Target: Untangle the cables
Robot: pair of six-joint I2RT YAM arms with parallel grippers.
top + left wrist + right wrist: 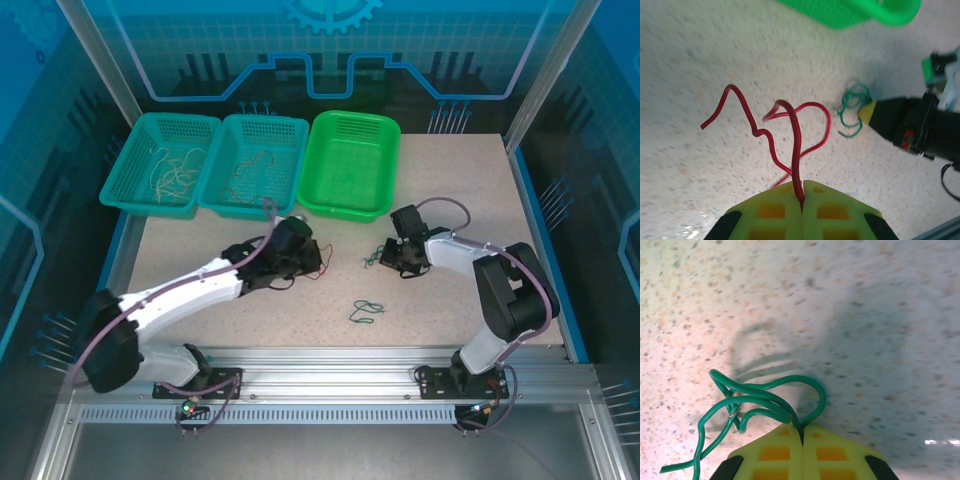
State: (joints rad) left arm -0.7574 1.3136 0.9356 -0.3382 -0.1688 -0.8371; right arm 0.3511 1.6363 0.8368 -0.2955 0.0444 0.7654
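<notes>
Currently left pincer (802,189) grips a red cable (796,150) bent into wavy loops; right pincer (802,432) grips a green cable (760,400) curling sideways

We find a teal basket (150,206), another teal basket (245,208) and a green basket (345,212) abreast, far on the speckled table (460,190)

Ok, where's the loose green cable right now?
In the top view the loose green cable lies front centre on the table, slightly left of the right gripper and nearer the front edge.
</notes>
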